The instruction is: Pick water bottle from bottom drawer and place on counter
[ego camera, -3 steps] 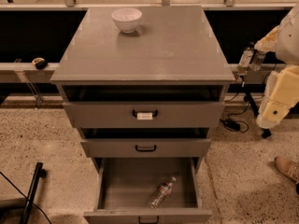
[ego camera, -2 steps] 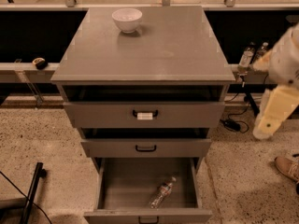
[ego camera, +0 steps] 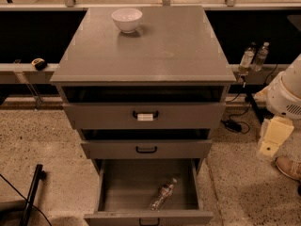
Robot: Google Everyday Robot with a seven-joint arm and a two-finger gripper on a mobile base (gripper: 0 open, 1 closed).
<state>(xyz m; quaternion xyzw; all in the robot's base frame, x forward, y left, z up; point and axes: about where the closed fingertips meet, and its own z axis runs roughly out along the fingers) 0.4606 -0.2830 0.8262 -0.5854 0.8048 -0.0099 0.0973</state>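
The water bottle (ego camera: pixel 162 195) lies on its side in the open bottom drawer (ego camera: pixel 127 185), right of the middle, its cap pointing to the back right. The counter (ego camera: pixel 155 46) is the grey top of the cabinet above. My arm shows at the right edge as a white rounded part (ego camera: pixel 288 93). Below it hang pale blocks that I take for my gripper (ego camera: pixel 273 138), beside the cabinet at middle-drawer height. It is well to the right of the bottle and above it, and touches nothing.
A white bowl (ego camera: pixel 127 19) stands at the back left of the counter. The two upper drawers stand slightly ajar. A pair of clear bottles (ego camera: pixel 254 56) stands on a ledge to the right. A shoe (ego camera: pixel 289 166) is at the lower right, and a black pole (ego camera: pixel 32 193) at the lower left.
My arm has dropped lower beside the cabinet and shifted slightly to the left. The bottle, drawers and bowl have not moved.
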